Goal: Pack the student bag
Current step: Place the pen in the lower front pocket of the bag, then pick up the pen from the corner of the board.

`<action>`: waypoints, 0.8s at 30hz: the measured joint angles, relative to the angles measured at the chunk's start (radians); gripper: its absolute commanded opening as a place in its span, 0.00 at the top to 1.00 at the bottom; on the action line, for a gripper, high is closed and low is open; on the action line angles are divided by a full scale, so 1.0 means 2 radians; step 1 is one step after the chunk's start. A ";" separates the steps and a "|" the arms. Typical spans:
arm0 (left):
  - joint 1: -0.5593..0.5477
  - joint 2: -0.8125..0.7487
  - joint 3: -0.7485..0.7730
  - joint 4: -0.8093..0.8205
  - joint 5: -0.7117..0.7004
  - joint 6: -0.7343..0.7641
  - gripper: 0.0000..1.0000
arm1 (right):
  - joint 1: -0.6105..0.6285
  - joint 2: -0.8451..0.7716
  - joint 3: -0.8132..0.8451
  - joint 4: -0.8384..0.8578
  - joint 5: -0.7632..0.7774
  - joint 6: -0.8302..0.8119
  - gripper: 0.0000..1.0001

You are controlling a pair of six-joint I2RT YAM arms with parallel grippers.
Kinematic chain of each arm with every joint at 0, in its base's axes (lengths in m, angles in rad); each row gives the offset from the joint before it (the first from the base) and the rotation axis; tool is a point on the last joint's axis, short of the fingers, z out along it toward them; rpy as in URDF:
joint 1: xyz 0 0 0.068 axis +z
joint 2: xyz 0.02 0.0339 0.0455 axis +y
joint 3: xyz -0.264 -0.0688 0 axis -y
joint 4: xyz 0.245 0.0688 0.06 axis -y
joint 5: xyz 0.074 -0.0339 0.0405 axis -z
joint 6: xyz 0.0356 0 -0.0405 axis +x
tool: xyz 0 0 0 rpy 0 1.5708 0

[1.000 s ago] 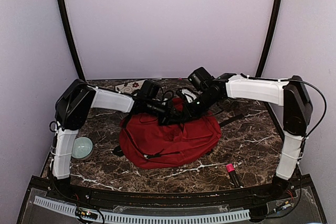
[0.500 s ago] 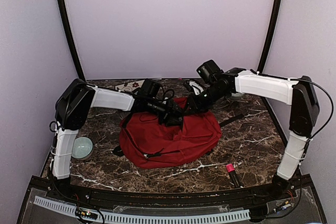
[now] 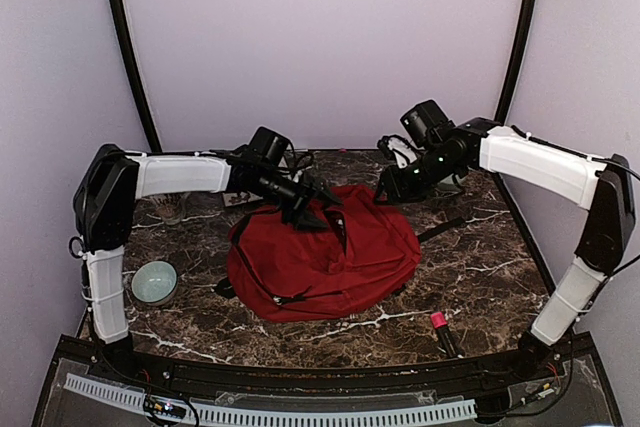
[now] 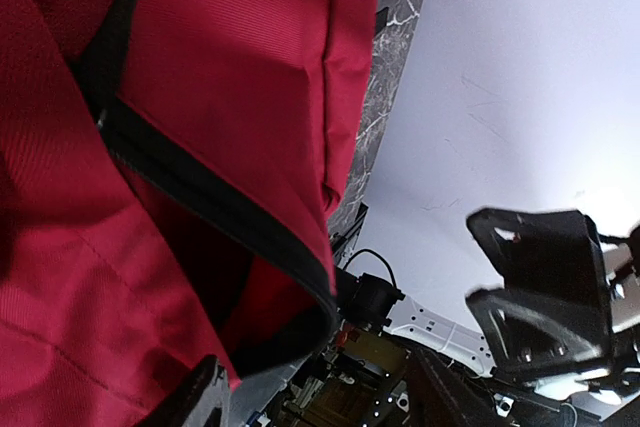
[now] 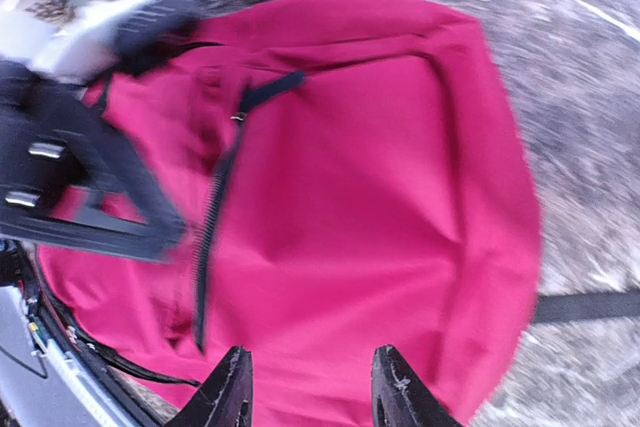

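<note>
Both arms have drawn back from the student bag [image 3: 330,262]. Left gripper [image 3: 312,205], at the bag's 11 o'clock: jaws wide, empty. Bag lies flat at centre of table [image 3: 480,277]. Right gripper [image 3: 384,194], at 1 o'clock: jaws parted, empty.
</note>
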 measured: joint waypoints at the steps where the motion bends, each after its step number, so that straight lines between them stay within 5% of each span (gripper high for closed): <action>1: 0.002 -0.012 -0.001 -0.010 -0.002 0.004 0.37 | -0.003 -0.006 -0.004 -0.005 0.007 -0.001 0.58; 14: 0.026 -0.085 0.004 -0.131 -0.074 0.063 0.33 | -0.030 -0.095 -0.093 -0.085 0.077 0.011 0.52; 24: 0.037 -0.085 0.046 -0.192 -0.132 0.111 0.34 | -0.018 -0.117 -0.218 -0.134 0.022 0.052 0.50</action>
